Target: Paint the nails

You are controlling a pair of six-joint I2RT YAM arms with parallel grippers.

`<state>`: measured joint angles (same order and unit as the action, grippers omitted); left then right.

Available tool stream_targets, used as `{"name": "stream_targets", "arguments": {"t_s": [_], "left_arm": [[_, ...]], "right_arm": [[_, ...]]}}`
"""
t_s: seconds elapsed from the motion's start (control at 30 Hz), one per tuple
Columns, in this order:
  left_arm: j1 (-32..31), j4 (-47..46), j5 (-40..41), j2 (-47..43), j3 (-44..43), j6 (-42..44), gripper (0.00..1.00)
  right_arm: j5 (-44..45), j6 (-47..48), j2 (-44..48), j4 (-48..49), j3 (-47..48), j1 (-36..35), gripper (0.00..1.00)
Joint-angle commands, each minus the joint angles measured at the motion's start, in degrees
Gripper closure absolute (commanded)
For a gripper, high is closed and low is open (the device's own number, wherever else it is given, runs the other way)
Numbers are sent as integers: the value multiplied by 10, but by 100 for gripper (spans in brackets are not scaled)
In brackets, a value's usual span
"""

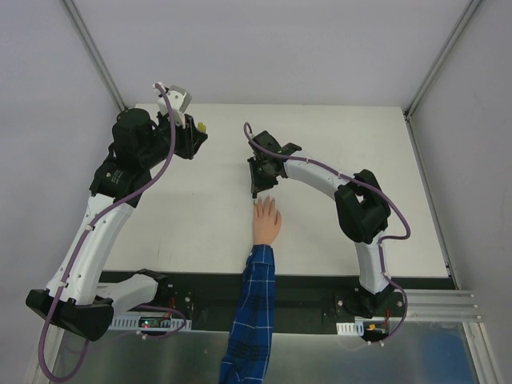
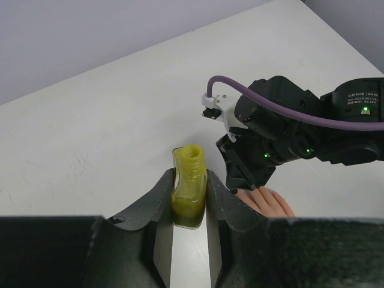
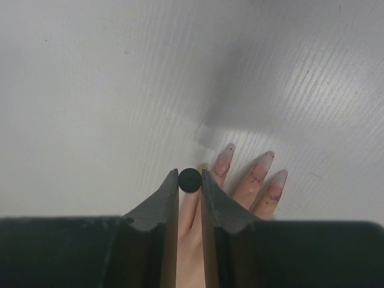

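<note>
The peach mannequin hand (image 1: 266, 221) with a blue plaid sleeve (image 1: 253, 308) lies palm down on the white table. Its long pale nails (image 3: 262, 163) carry faint purplish smudges. My right gripper (image 1: 258, 180) (image 3: 189, 179) is shut on the round black brush cap (image 3: 189, 180) and hovers just above the fingertips, over the leftmost finger in the right wrist view. My left gripper (image 1: 196, 132) (image 2: 189, 180) is shut on the uncapped yellow-green polish bottle (image 2: 189, 191), held upright at the far left of the table. The brush tip is hidden.
The white table (image 1: 200, 232) has side walls close by and metal posts at the far corners. In the left wrist view the right arm (image 2: 300, 135) and its purple cable (image 2: 264, 99) stand to the right of the bottle.
</note>
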<state>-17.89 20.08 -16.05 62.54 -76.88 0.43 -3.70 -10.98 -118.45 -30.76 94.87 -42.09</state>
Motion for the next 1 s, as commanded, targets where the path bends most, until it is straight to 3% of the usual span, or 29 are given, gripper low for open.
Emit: {"name": "stream_targets", "arguments": {"t_s": [0.0, 0.97], "left_arm": [[5, -9, -8, -15, 2, -3, 100], [5, -9, -9, -15, 2, -3, 100]], "right_arm": [[4, -9, 5, -10, 4, 2, 100], [8, -4, 2, -11, -10, 2, 100]]}}
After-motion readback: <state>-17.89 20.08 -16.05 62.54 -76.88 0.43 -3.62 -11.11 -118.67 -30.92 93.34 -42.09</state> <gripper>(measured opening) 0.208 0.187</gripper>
